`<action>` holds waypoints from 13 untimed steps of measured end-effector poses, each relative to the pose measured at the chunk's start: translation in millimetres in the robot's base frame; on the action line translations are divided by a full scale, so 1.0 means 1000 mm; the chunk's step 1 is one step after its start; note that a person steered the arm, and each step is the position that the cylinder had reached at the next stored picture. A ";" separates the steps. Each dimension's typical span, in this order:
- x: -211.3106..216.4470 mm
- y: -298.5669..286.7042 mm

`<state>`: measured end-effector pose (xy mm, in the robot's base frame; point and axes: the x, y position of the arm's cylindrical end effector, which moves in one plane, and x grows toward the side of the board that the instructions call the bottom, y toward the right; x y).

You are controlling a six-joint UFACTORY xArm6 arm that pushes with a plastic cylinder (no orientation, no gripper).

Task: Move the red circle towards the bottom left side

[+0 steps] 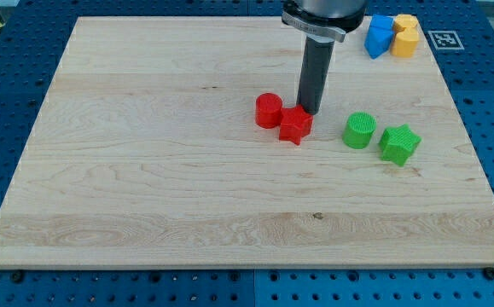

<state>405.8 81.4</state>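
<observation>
The red circle sits near the board's middle, touching the red star on its lower right. My tip rests at the red star's upper right edge, just right of the red circle. The dark rod rises from it toward the view's top.
A green circle and a green star lie right of the red pair, a small gap between them. Two blue blocks and two orange blocks sit together at the top right corner of the wooden board.
</observation>
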 end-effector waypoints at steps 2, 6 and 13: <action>0.000 0.000; 0.026 -0.065; 0.032 -0.138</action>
<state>437.8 -57.0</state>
